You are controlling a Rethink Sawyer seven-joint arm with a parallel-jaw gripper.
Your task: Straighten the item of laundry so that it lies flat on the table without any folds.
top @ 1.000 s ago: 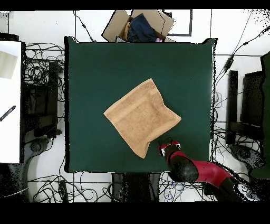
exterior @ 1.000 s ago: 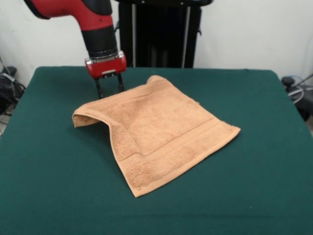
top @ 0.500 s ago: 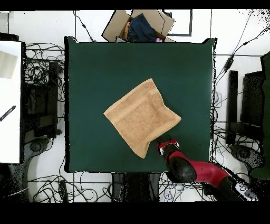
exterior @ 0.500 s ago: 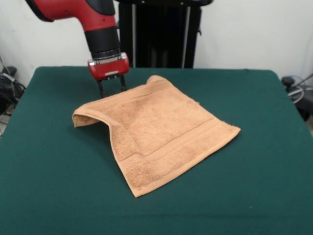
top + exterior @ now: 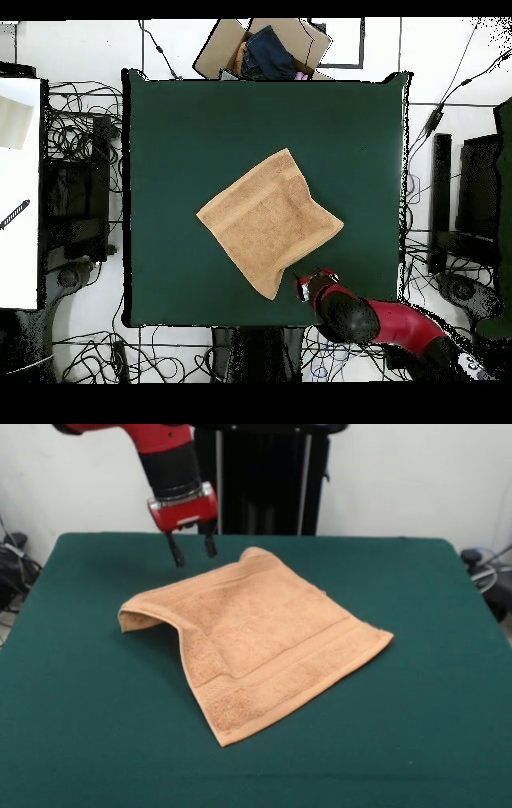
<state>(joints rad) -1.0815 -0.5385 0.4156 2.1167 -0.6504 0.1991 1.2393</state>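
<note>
Near the middle of the table [image 5: 80, 744], the towel [image 5: 256, 640] lies turned cornerwise to the table edges, and most of its area is already spread out. Task status, judged from the present state: partially complete. The front view shows one corner, at picture left, curled under itself and forming a raised hump; a crease runs from that hump toward the near corner. The woven bands along the near right edge lie flat. In the overhead view the towel [image 5: 268, 222] has an irregular outline rather than a clean square, which agrees with part of the fabric being doubled under. The gripper [image 5: 192, 550] is positioned above the far edge of the towel, clear of the fabric; its two fingers [image 5: 174, 552] stand apart and nothing is held between them. Remaining work, as a judgement: the tucked corner must be grasped and drawn outward until the hump and the crease are removed.
</note>
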